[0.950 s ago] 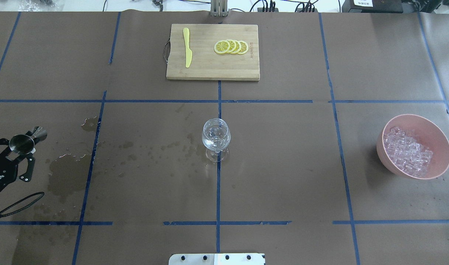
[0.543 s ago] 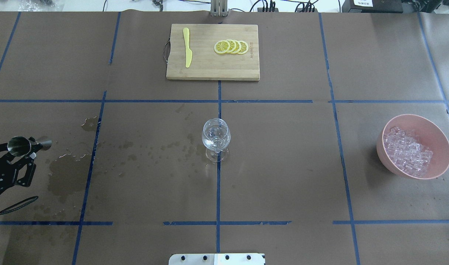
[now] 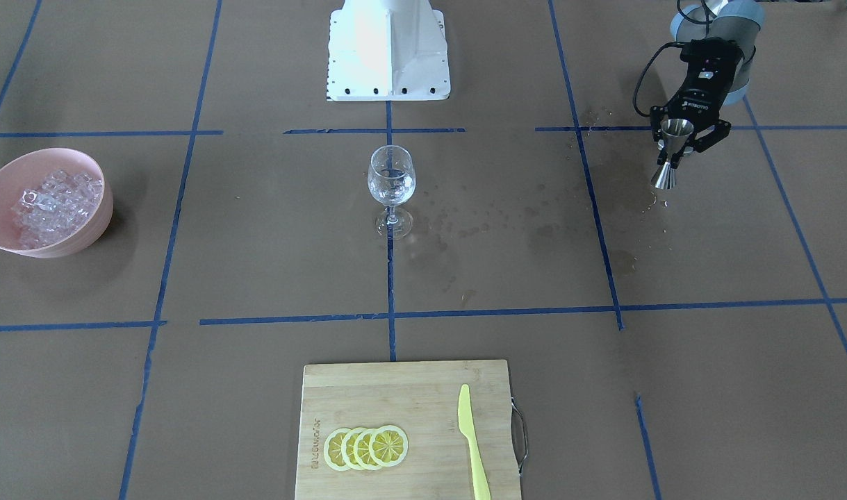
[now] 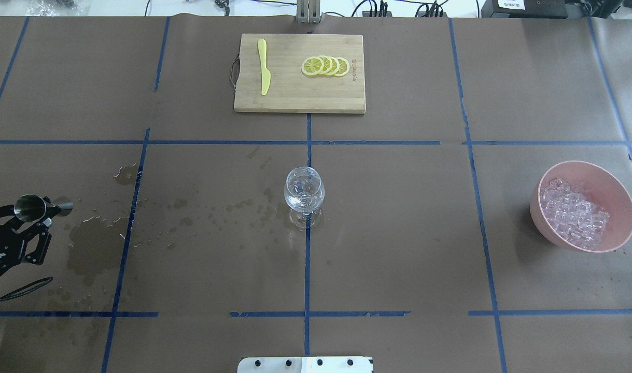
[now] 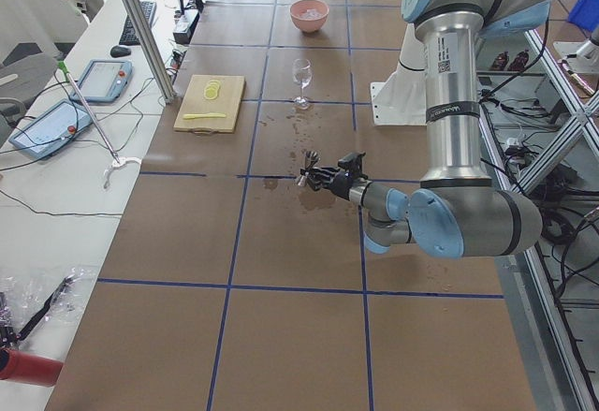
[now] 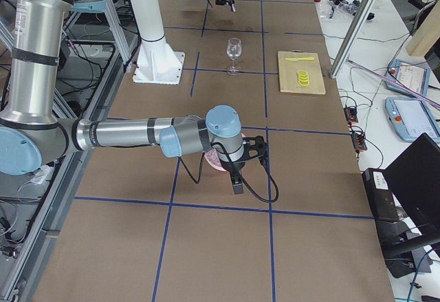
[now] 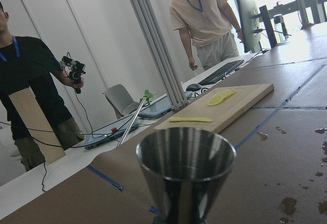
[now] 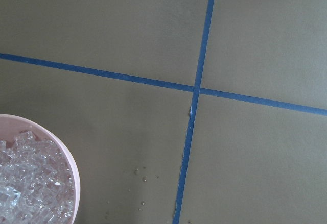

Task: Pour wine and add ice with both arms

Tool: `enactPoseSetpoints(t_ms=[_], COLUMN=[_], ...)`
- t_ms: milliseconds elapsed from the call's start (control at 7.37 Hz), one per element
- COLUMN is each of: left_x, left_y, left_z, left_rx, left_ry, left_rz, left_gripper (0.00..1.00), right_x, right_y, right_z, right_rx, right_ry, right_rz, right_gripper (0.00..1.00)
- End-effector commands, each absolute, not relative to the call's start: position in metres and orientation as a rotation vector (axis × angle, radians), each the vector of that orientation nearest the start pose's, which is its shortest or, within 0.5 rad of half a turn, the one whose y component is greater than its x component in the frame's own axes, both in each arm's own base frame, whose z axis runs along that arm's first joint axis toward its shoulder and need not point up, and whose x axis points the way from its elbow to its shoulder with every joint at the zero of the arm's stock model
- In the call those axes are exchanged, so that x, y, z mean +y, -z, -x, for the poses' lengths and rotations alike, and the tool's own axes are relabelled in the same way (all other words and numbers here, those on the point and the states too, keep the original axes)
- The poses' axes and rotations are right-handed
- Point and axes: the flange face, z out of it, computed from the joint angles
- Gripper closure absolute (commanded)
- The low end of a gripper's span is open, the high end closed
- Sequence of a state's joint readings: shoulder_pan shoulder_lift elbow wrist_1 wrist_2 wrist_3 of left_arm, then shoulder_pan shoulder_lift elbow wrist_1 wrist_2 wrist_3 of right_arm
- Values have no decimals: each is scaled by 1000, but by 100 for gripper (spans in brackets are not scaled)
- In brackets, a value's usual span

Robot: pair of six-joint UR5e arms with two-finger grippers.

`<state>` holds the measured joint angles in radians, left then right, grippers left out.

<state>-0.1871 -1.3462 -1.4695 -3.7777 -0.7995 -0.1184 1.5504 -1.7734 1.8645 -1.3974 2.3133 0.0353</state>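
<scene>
My left gripper is shut on a steel jigger at the table's left edge, held upright just above a wet patch. In the front view the left gripper holds the jigger near its waist. The jigger's cup shows in the lower centre of the left wrist view. A clear wine glass stands at the table's centre; I cannot tell whether it holds wine. Ice fills a pink bowl at the right. My right gripper shows only in the right side view, above the bowl; it is open.
A bamboo cutting board with lemon slices and a yellow knife lies at the far centre. Wet stains spread between the jigger and the glass. The white base block is in front of the glass.
My left gripper has turned the jigger from tilted to upright and lowered it slightly near the left edge. Glass, bowl and board have not moved.
</scene>
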Motion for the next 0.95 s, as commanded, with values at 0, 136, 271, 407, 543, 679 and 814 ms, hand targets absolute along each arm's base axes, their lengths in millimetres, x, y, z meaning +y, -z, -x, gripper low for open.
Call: enactPoseSetpoints(t_ms=[0, 136, 271, 407, 543, 679, 814], left_x=[-255, -255, -255, -256, -255, -256, -256], left_y=[-584, -584, -585, -586, -589, -589, -589], left_z=[-279, -284, -290, -291, -292, -293, -296], left_rx=[972, 1049, 1065, 1071, 1095, 1098, 1097], left_ry=[-103, -48, -26, -17, 11, 20, 24], left_rz=[-1501, -1420, -1368, -1358, -1331, -1328, -1328], left_gripper=[100, 100, 100, 100, 100, 100, 100], right_x=[-422, -421, -421, -420, -420, -420, -420], right_y=[-587, -588, -587, -587, -587, -588, -589], right_z=[-58, -58, -58, -58, -58, -57, -58], right_rx=[-745, -745, -745, -745, -745, -746, -745], right_ry=[84, 83, 84, 84, 84, 84, 83], right_rz=[-233, -231, -233, -233, -233, -231, -230], right_gripper=[0, 0, 0, 0, 0, 0, 0])
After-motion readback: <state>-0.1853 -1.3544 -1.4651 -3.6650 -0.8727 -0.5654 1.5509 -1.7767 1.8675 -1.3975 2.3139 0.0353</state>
